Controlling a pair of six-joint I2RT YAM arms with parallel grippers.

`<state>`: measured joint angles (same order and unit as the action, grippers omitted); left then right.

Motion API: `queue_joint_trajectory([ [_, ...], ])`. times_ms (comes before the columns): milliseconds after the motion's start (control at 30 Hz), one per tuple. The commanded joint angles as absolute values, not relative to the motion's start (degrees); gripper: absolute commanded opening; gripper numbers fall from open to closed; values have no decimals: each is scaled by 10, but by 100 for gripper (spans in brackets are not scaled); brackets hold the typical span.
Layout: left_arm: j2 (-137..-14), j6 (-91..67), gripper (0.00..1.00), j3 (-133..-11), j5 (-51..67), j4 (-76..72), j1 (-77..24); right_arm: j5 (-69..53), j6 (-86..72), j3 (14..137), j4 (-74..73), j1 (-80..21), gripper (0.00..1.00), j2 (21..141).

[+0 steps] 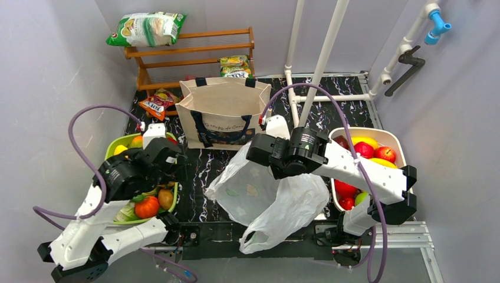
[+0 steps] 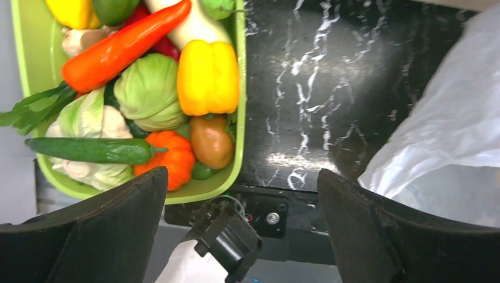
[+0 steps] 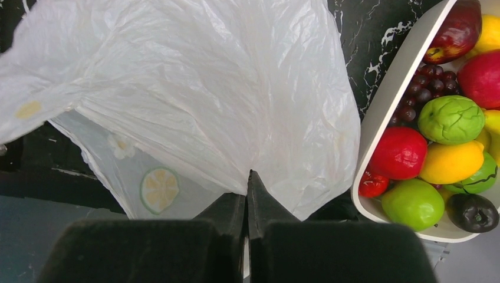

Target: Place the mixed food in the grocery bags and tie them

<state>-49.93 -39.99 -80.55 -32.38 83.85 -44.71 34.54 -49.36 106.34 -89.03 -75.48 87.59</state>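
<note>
On the black marbled table [image 1: 200,171], pretty much dead centre, the white plastic bag [image 1: 268,197] sits all crumpled, and the right gripper [image 3: 247,177] has its jaws pinched tight on a fold of it. The left gripper [image 2: 242,177] is spread wide with nothing in it, hanging over the near corner of the green tray [image 2: 206,190] full of veg [image 2: 147,88]. The canvas tote [image 1: 221,112] stands upright just behind the bag, and the fruit [image 3: 451,118] is in the white tray [image 3: 386,100] right beside it.

Bare tabletop [image 2: 306,88] between green tray [image 2: 240,88] and bag [image 2: 448,135]
</note>
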Motion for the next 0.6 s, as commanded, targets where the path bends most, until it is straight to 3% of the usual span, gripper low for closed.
queue_joint_trajectory([
  [0,-512,-418,98,-762,-380,857,-424,350,-503,1046,-893,-754,1,873],
  [233,-524,-217,98,-639,-171,696,-154,325,-493,990,-850,-754,1,854],
  [400,-563,-135,98,-610,-117,605,-75,319,-489,965,-833,-754,1,845],
  [567,-548,-69,98,-571,-99,547,-60,318,-489,960,-830,-754,1,841],
])
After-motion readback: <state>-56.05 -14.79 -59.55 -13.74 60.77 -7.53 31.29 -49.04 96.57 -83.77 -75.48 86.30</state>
